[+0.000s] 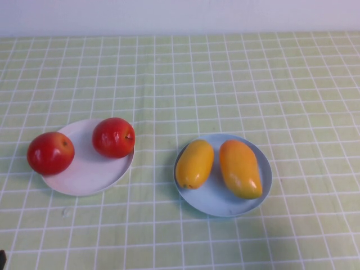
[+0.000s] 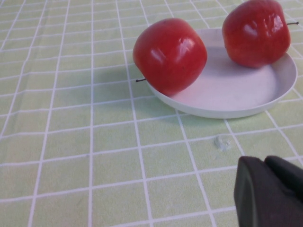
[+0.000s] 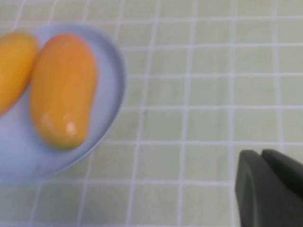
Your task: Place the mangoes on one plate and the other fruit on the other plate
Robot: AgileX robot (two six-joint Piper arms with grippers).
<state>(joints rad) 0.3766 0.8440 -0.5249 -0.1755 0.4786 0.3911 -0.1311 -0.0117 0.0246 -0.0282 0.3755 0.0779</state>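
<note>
Both mangoes (image 1: 218, 166) are lying on the blue plate (image 1: 264, 169) and both apples (image 1: 81, 145) are sitting on the white plate (image 1: 84, 180), one perching on its rim; the left gripper (image 2: 265, 189) and right gripper (image 3: 265, 187) are hanging closed and empty, clear of the plates, so sorting is looking finished.

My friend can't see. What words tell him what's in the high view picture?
Two yellow-orange mangoes lie side by side on a light blue plate. Left of it, a white plate holds two red apples, one perched on its rim, all on a green checked tablecloth.
</note>
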